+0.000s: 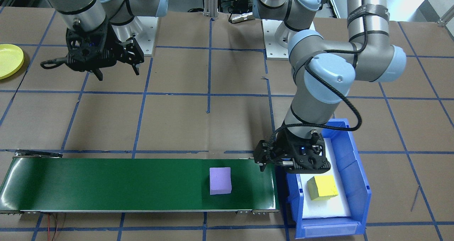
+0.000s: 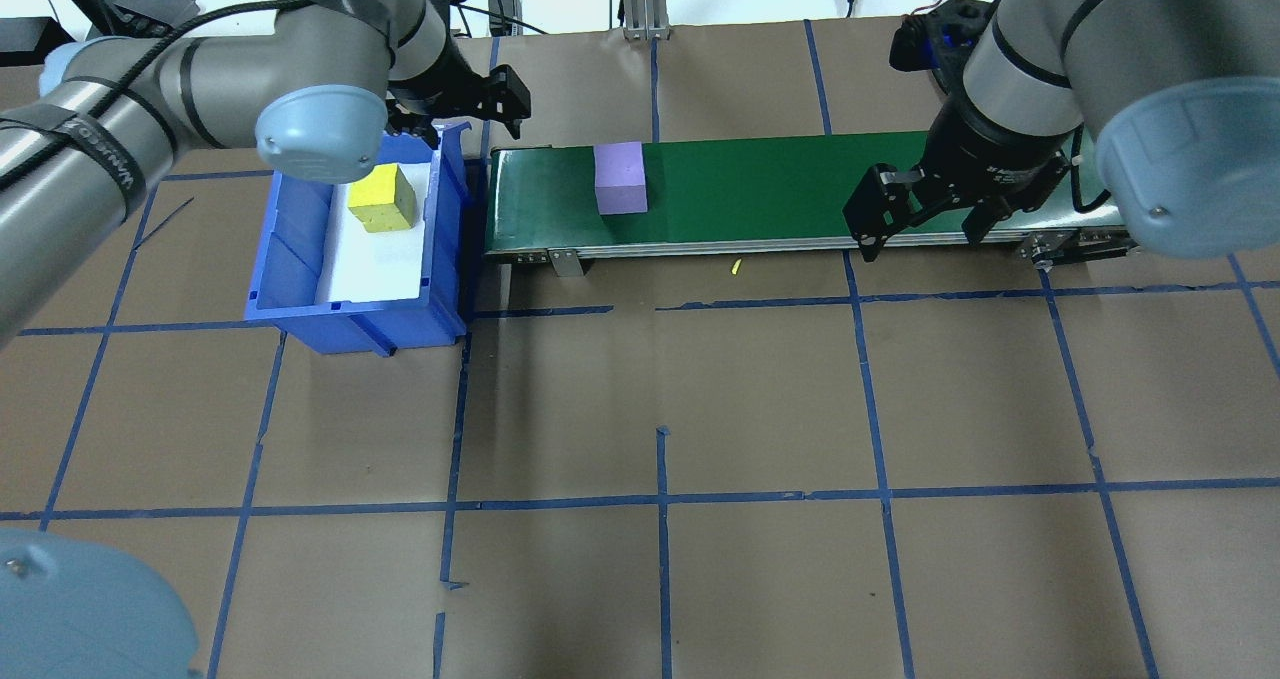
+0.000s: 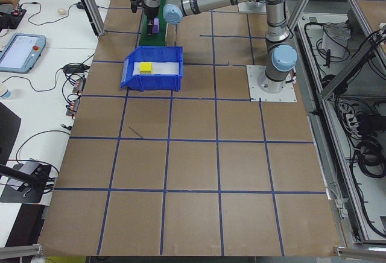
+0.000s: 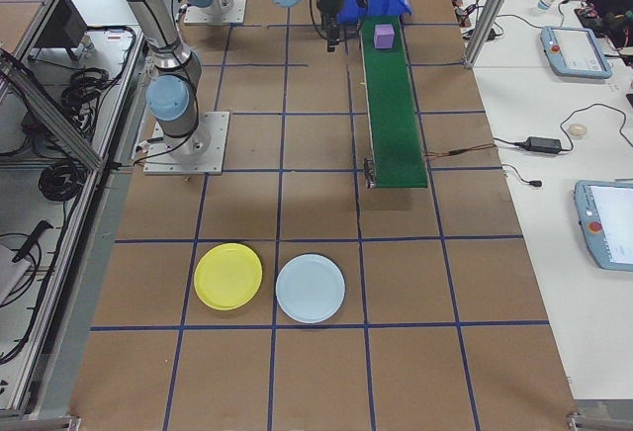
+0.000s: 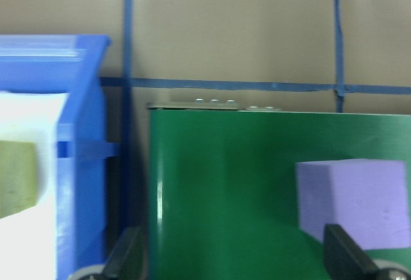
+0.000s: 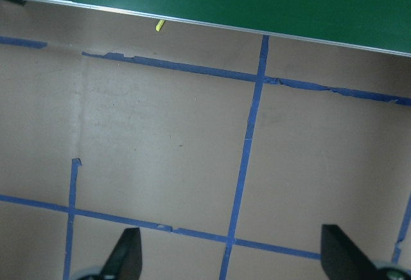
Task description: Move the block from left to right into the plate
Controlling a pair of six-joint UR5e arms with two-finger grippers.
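A purple block lies on the green conveyor belt, near the end beside the blue bin. A yellow block rests on white foam inside that bin. My left gripper hovers open over the belt's end by the bin, holding nothing. In its wrist view the purple block sits just beyond one fingertip. My right gripper hangs open and empty over the table beside the belt's other half. The yellow plate lies far off on the robot's right.
A light blue plate lies next to the yellow plate on the brown, blue-taped table. A small yellow scrap sits by the belt's near edge. A desk with tablets and cables runs along the far side.
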